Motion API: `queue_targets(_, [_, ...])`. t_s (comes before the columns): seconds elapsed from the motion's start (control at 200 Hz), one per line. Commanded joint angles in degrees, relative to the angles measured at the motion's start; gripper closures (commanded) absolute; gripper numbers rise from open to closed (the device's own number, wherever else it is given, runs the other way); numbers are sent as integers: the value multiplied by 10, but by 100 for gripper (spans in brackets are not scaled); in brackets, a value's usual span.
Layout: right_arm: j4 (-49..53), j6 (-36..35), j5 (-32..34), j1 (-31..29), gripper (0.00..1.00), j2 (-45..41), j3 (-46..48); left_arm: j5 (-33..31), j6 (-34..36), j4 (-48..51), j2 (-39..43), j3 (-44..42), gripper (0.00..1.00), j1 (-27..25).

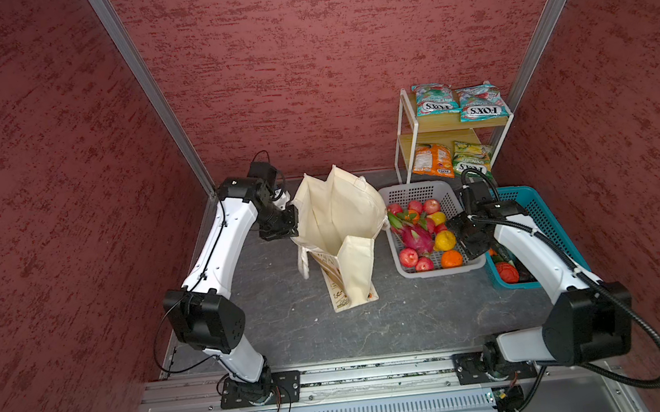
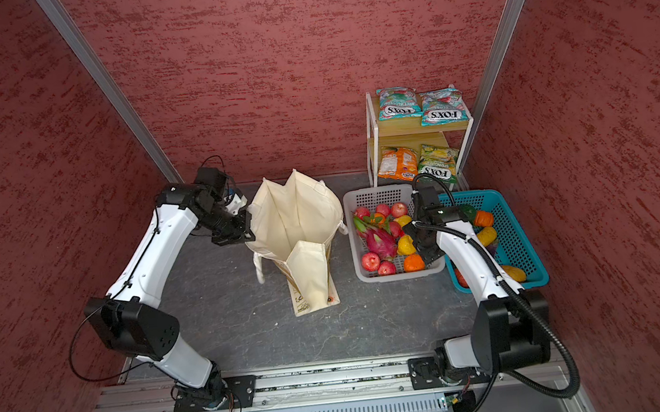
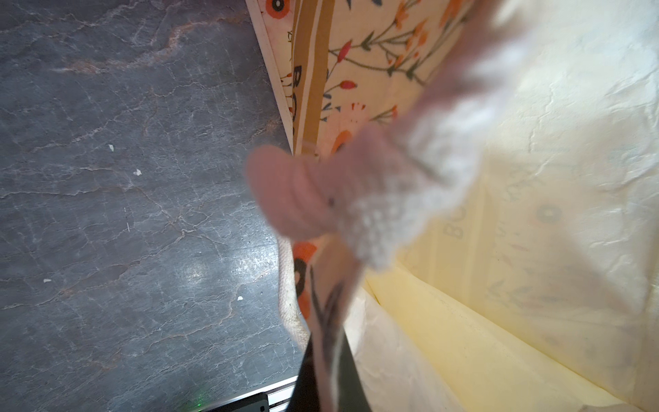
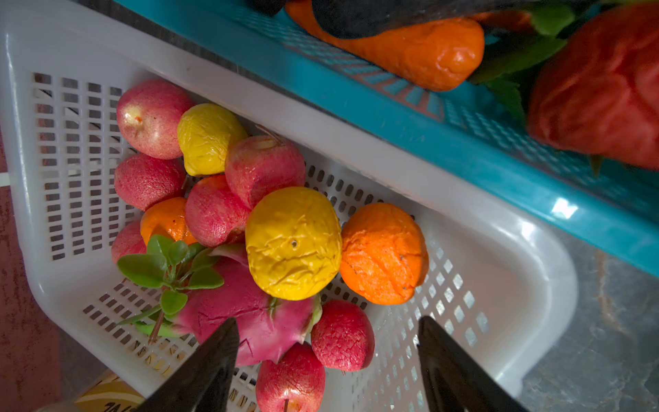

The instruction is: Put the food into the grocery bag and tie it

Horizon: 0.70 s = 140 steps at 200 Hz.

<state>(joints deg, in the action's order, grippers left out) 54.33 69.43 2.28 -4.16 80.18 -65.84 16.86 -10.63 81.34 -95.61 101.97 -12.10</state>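
Note:
The cream grocery bag (image 1: 338, 218) (image 2: 296, 219) stands open mid-table, and my left gripper (image 1: 293, 229) (image 3: 326, 374) is shut on its rim. Its floral side (image 3: 356, 71) shows in the left wrist view. My right gripper (image 1: 463, 237) (image 4: 326, 326) hangs open over the grey basket (image 1: 439, 271), holding nothing. Just beyond its fingertips (image 4: 224, 342) lie the pink dragon fruit (image 1: 417, 237) (image 4: 246, 321) and a yellow fruit (image 1: 444, 240) (image 4: 292, 242). Two teal-and-red FOX'S packets (image 1: 434, 100) (image 1: 480, 102) lie on the top shelf. A dark green vegetable (image 2: 467, 212) peeks from the blue basket.
Red apples (image 4: 344, 335) and oranges (image 4: 383, 253) crowd the grey basket. The blue basket (image 1: 546, 213) beside it holds orange and red vegetables. Orange and yellow-green packets (image 1: 432, 160) sit on the lower shelf of the rack (image 1: 401, 153). Red walls enclose the table.

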Motion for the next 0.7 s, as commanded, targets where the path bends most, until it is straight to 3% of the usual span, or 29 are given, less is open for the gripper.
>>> queue_targets(0.0, [-16,0,-13,5,19,25,-28,-2,3,-1,11,-5,100,-6])
queue_targets(0.366, [-37,-17,-34,5,21,97,-55,-11,-3,2,-4,12,100,-19])
queue_targets(0.696, [-28,-34,-22,5,16,127,-65,-23,-11,7,-15,24,100,-27])
